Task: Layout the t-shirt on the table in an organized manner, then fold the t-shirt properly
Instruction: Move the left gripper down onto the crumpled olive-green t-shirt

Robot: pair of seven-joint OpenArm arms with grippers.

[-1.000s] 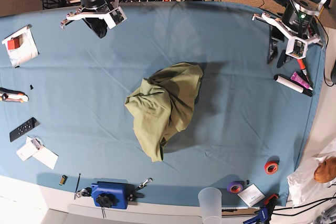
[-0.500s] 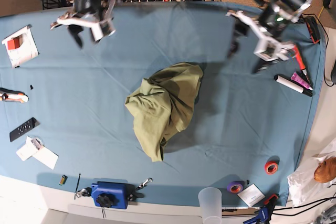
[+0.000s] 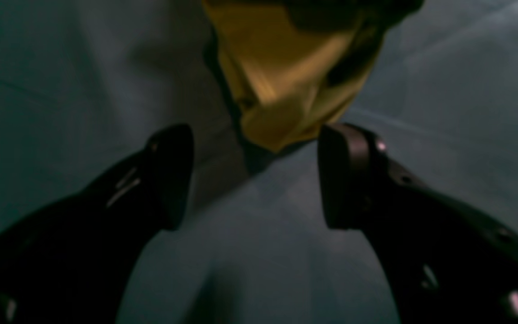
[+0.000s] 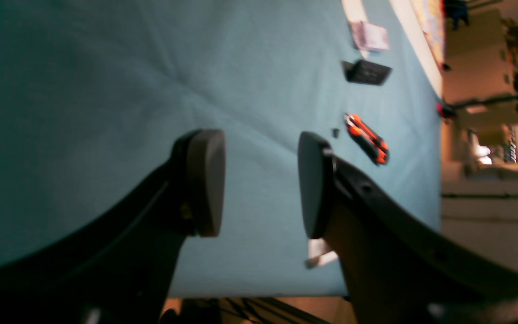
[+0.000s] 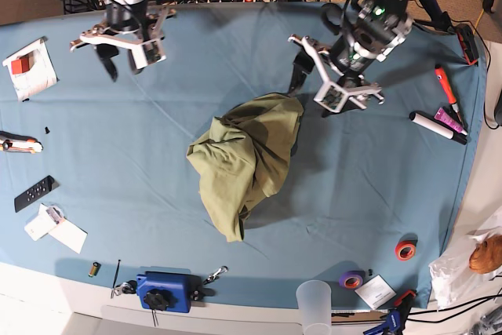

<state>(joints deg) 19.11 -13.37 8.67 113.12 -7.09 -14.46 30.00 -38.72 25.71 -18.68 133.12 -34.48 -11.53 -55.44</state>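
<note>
T-shirt (image 5: 247, 158), olive, crumpled mid-table (image 5: 376, 186).
Left gripper (image 5: 314, 90): jaws spread, empty, just beside shirt's upper corner. Right gripper (image 5: 119, 59): jaws spread, empty, well apart, near table's far edge.

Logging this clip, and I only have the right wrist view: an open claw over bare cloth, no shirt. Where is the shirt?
Observer: The shirt lies crumpled mid-table, well apart from the right claw.
Operator: And the left claw?
Observer: The left claw hangs open beside the shirt's far edge, holding nothing.
Operator: Is it touching the cloth?
Observer: The left wrist view shows a shirt corner just beyond the fingertips. It is too blurred to tell contact.
</note>
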